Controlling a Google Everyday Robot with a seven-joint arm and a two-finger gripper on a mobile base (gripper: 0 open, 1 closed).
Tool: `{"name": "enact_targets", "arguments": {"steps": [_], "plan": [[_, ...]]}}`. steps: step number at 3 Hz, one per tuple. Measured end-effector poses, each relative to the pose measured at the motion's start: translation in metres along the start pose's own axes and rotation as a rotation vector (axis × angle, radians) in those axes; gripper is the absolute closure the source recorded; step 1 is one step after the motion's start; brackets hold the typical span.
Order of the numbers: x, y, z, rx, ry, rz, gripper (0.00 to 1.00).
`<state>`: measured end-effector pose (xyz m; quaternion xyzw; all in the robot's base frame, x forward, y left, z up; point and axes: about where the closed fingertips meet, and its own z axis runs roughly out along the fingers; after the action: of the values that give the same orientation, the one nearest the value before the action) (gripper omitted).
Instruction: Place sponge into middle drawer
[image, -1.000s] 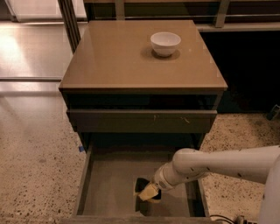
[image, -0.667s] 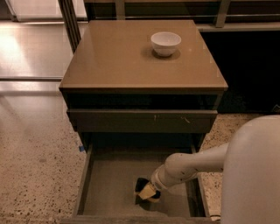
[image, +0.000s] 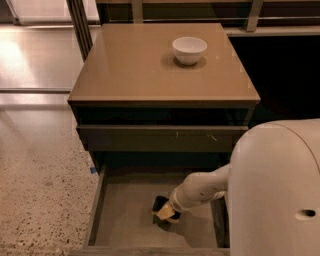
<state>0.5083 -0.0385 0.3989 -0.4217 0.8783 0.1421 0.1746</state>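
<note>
The middle drawer (image: 120, 220) is pulled out at the bottom of the cabinet, grey-olive with a flat floor. My gripper (image: 162, 214) reaches down into it from the right, low over the floor near the drawer's middle. The sponge (image: 165, 212) shows as a yellow patch with a dark face at the gripper's tip, on or just above the drawer floor. My white arm (image: 200, 187) crosses the drawer's right half and hides that part of the floor.
A white bowl (image: 189, 49) stands on the brown cabinet top (image: 130, 70). A closed drawer front (image: 160, 138) sits above the open drawer. A large white arm link (image: 277, 190) fills the lower right. Speckled floor lies to the left.
The large white arm link has swung further into view at the right. The gripper and sponge stay at nearly the same spot in the drawer.
</note>
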Motion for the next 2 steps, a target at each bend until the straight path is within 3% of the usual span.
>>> {"name": "enact_targets", "arguments": {"steps": [2], "plan": [[0.008,0.009,0.053,-0.111,0.032,0.129,1.00]]}}
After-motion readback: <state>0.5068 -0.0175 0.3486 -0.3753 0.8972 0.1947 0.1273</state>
